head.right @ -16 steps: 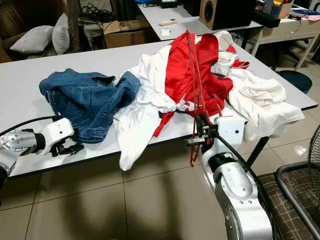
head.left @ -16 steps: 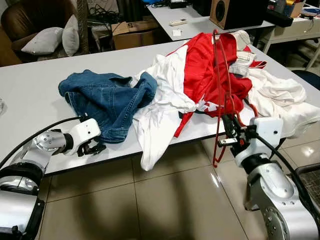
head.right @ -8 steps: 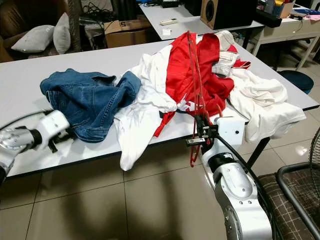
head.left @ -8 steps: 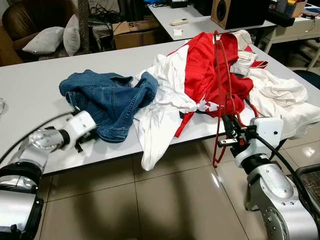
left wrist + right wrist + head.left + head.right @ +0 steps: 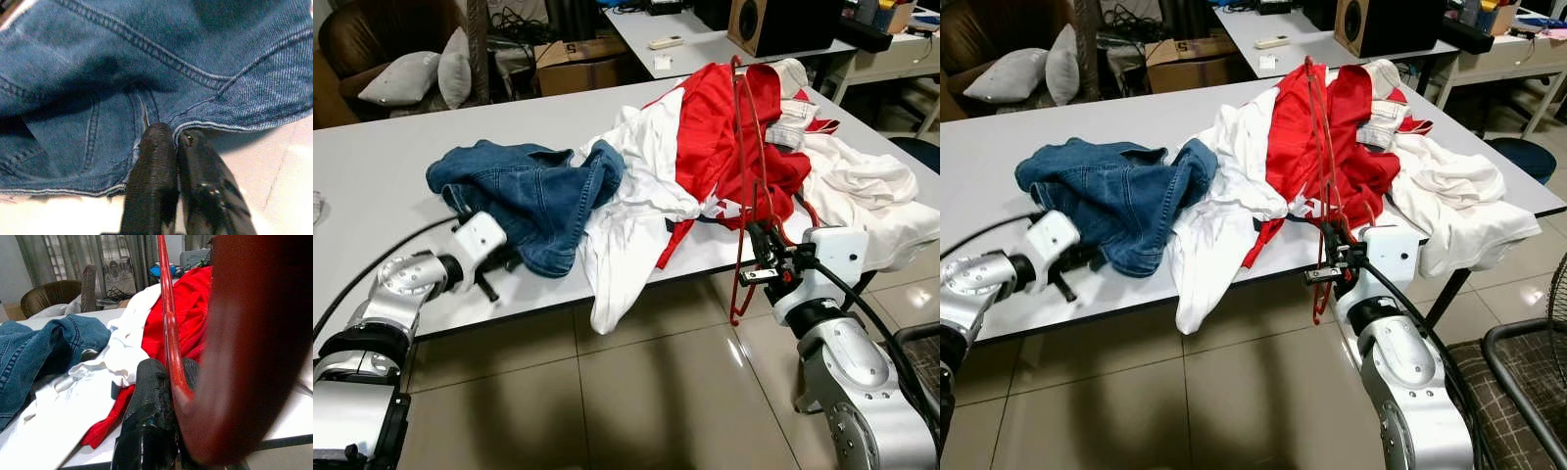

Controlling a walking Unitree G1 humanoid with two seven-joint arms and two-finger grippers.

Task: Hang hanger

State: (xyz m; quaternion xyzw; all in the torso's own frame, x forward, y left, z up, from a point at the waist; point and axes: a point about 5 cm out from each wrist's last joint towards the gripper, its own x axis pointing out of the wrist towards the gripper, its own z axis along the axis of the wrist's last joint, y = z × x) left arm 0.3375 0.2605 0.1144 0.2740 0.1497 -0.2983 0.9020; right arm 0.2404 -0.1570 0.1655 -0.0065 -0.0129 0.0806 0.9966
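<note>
Here, from my head cameras, a long white table (image 5: 372, 186) fills the view over glossy beige floor tiles (image 5: 636, 392). At eleven o'clock stands a brown armchair (image 5: 382, 39) with grey cushions (image 5: 406, 78); at twelve a cardboard box (image 5: 582, 64); at one a second desk with a black speaker (image 5: 773, 24). On the table lie crumpled blue jeans (image 5: 533, 191), then a heap of white garments (image 5: 636, 196) and a red garment (image 5: 724, 137). My right gripper (image 5: 762, 257), at four o'clock by the table's near edge, is clamped on the red wire hanger (image 5: 744, 196), which stands upright against the red cloth. My left gripper (image 5: 499, 266) sits at eight o'clock, against the jeans' lower edge.

Half a second ago the jeans lay flatter; their near hem has since bunched up as my left wrist rolled.

In my left wrist view, my fingers (image 5: 151, 186) are pressed together, pinching the denim hem (image 5: 205, 127).

In my right wrist view, my fingers (image 5: 149, 406) squeeze the hanger's red wire (image 5: 168, 333).
</note>
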